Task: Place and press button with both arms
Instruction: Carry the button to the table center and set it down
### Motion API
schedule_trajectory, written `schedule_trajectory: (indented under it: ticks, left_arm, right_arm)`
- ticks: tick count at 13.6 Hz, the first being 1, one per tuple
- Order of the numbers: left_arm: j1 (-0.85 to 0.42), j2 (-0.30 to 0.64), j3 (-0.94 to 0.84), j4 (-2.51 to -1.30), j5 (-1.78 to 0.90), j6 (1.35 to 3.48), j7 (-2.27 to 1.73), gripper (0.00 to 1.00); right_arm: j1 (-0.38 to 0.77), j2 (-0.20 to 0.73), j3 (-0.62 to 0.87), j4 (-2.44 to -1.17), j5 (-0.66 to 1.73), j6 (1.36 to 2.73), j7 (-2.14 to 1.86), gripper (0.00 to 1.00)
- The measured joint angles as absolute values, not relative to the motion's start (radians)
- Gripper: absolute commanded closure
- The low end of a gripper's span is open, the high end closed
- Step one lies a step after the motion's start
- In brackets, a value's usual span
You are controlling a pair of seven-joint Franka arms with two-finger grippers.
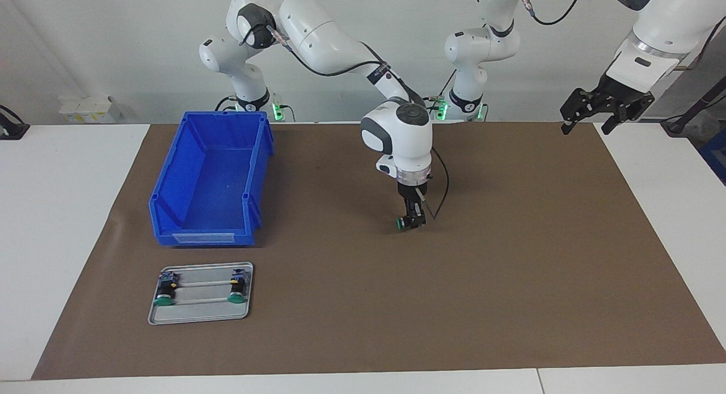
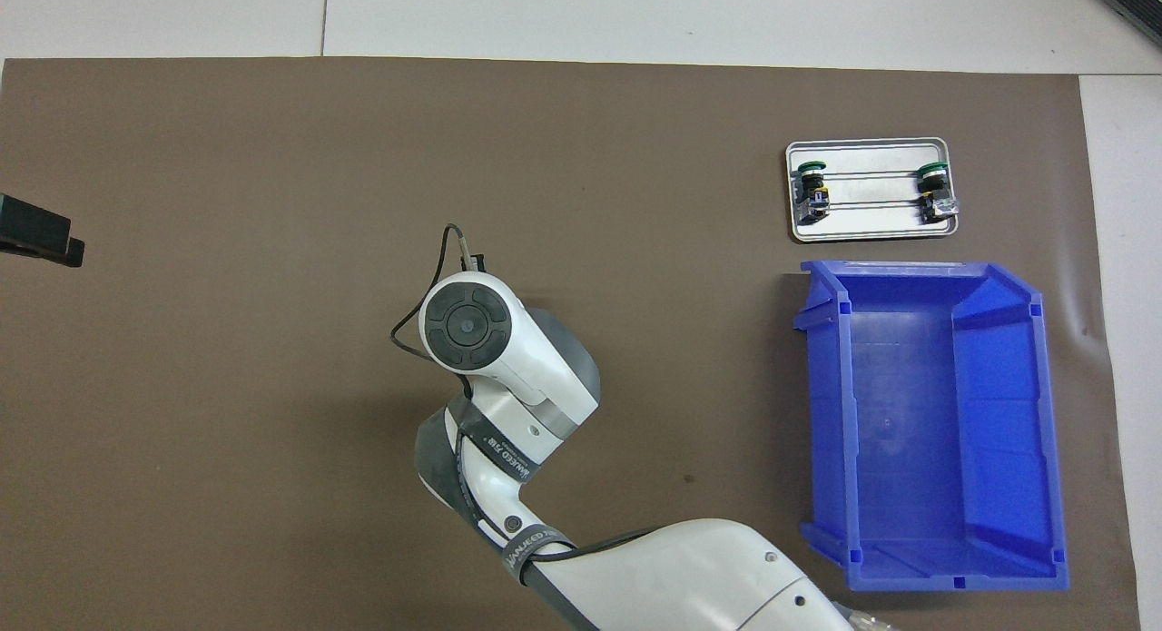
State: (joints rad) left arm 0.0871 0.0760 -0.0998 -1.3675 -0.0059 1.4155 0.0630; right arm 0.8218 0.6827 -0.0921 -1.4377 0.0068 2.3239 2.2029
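The shallow grey metal tray point(image 1: 199, 317) lay nearest the camera, at the right arm's end of the brown mat, carrying two spare green-capped push-buttons point(image 1: 164, 292) lying across its raised ridges. Just nearer the robots than the tray stood the open blue plastic bin point(image 1: 212, 178), with nothing visible inside.

Over the middle of the mat point(image 1: 510, 258), the right gripper point(image 1: 410, 223) pointed straight down, its fingers narrowed onto the small green-capped button with the short black body point(image 1: 404, 223), which sat between the fingertips and looked to be just above or touching the mat. In the overhead view the white wrist hid both fingers and button. The right arm point(image 1: 340, 48) reached out from its base with the elbow high and the wrist vertical.

To do this step well, the button should probably be lowered until its base sits flat under the fingertips, cap upward, and kept steady so a press from above would not tip it.

The left gripper point(image 1: 604, 115) hung high over the mat's edge at the left arm's end, fingers spread wide and empty, well apart from the button, waiting.
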Motion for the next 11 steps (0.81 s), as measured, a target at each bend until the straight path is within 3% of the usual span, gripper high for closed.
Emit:
schedule_trajectory:
  ticks: [1,2,3,8,11]
  left_arm:
    - [0.087,0.076,-0.1,-1.368,-0.006,1.415,0.063,0.08]
    - [0.087,0.076,-0.1,-1.368,-0.006,1.415,0.063,0.08]
    - [0.087,0.076,-0.1,-1.368,-0.006,1.415,0.063,0.08]
    - [0.087,0.076,-0.1,-1.368,-0.006,1.415,0.063,0.1]
    - [0.087,0.076,-0.1,-1.368,-0.006,1.421,0.065,0.16]
  right_arm:
    - [0.823,0.683,-0.092,-1.447,0.007,2.334,2.212,0.59]
    - [0.823,0.683,-0.092,-1.45,0.007,2.341,2.22,0.22]
    - [0.823,0.683,-0.092,-1.45,0.006,2.342,2.228,0.0]
    - [0.835,0.659,-0.092,-1.443,-0.087,2.339,2.208,0.0]
    - [0.8,0.561,-0.101,-1.446,-0.091,2.271,2.028,0.0]
